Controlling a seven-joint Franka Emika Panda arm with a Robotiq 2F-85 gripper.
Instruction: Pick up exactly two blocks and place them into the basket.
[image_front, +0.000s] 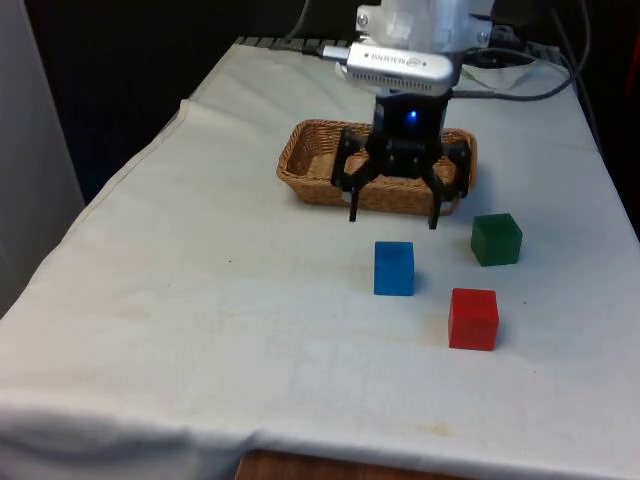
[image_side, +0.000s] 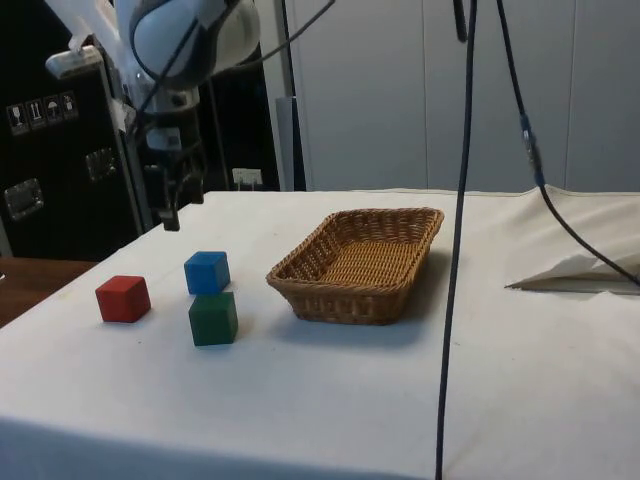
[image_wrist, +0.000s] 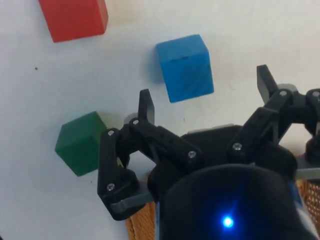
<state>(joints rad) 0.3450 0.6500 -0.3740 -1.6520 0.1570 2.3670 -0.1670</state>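
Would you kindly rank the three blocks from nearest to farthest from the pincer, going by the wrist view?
From the open pincer:
1. Blue block, just beyond the fingertips.
2. Green block, off to one finger's side, close to the basket.
3. Red block, past the blue one, farthest out.

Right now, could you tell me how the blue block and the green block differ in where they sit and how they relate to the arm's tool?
The blue wooden cube lies almost straight under the open end effector; the green wooden cube sits off to the front view's right. The green cube lies nearer the woven wicker basket than the blue one. Both rest flat on the white cloth, untouched, outside the basket, and look alike in size.
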